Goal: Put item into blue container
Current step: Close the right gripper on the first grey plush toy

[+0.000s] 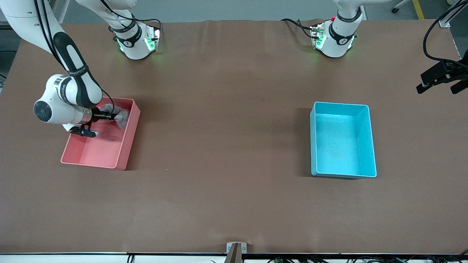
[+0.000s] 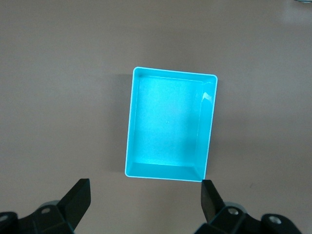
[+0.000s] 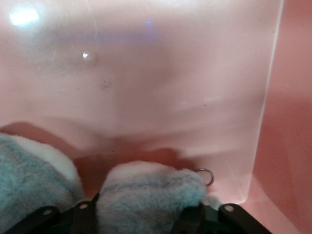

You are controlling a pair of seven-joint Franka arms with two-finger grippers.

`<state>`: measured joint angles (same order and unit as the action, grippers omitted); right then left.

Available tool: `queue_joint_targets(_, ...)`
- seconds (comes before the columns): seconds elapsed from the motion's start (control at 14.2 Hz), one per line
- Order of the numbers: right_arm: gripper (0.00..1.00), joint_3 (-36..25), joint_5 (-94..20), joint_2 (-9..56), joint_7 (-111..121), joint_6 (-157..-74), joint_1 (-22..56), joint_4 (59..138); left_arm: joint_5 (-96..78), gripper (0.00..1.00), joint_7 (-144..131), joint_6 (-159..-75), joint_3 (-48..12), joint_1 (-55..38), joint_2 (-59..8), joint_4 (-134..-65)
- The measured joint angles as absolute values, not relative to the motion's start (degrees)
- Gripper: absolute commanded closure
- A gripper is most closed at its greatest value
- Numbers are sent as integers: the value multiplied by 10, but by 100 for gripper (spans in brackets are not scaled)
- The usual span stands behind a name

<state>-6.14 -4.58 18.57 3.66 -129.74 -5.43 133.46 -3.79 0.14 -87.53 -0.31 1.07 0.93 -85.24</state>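
— Right gripper (image 1: 116,117): what are the jaws doing?
— They are down inside the pink bin (image 1: 120,160), half open and closing around a grey plush toy (image 3: 151,192); fur bulges between the fingers (image 3: 80,214), and a small metal ring (image 3: 205,175) shows just beside them.
— Room around it?
— Bare pink floor lies under the gripper toward the front camera; one bin wall stands close by. The brown table (image 1: 226,146) runs bare from there to the blue container (image 1: 343,175), well apart at the left arm's end.
— And the left gripper (image 2: 146,195)?
— Waiting, jaws spread wide, high over the table, well above the blue container's rim.
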Motion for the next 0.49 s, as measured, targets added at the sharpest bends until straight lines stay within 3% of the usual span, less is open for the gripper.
queue_joint_targets(0.49,86,-61,-46,186,37,-1294,-54,1333,-38,0,1,-875,-3,11,9,-852)
